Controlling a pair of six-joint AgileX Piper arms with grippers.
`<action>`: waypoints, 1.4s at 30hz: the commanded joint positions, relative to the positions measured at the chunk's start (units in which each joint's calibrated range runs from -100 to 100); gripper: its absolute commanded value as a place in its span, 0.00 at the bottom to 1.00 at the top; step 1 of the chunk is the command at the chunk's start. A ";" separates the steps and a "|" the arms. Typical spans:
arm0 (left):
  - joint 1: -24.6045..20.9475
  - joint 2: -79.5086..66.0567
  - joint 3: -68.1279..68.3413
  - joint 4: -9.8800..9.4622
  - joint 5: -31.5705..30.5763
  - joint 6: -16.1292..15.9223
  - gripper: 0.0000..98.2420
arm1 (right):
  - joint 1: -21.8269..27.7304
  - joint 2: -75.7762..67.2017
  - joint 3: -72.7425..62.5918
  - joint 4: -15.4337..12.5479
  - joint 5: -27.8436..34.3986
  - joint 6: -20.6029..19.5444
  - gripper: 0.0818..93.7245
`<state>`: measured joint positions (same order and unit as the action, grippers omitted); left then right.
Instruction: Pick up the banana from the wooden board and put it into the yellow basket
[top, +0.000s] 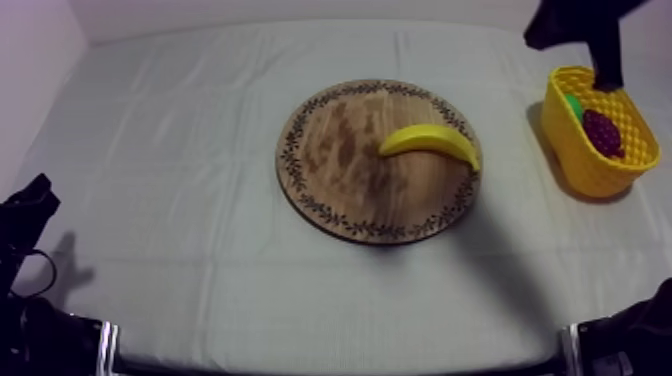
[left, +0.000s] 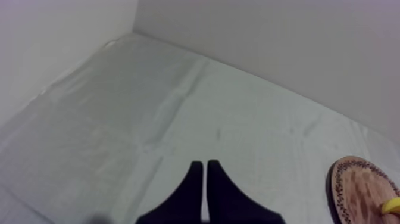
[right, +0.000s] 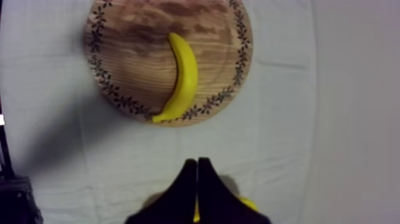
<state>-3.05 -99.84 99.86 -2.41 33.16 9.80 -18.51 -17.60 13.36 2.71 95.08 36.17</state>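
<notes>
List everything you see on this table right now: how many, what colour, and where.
board: one, brown wood with a dark patterned rim, middle of the table
banana: one, yellow, lying on the board's right part, one end at the rim
basket: one, yellow, at the table's right side
grapes: one bunch, dark purple, inside the basket
green fruit: one, green, inside the basket beside the grapes, mostly hidden
cloth: one, grey-white, covering the table
left gripper: one, black, fingers shut on nothing, over bare cloth to the left of the board
right gripper: one, black, fingers shut on nothing, over the cloth between the board and the basket
</notes>
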 joint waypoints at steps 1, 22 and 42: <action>-0.02 0.02 0.03 -0.01 -0.01 0.00 0.00 | -0.74 4.12 -8.27 0.81 1.28 0.10 0.01; -0.02 0.02 0.03 -0.01 -0.01 -0.01 0.00 | -1.73 12.97 -15.50 1.83 2.11 -2.65 0.52; -0.02 0.02 0.03 -0.01 -0.01 -0.01 0.00 | -2.11 16.85 -8.31 2.04 -2.09 -1.48 0.75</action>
<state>-3.05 -99.84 99.86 -2.41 33.16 9.80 -20.71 -1.54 3.90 4.93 93.64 34.56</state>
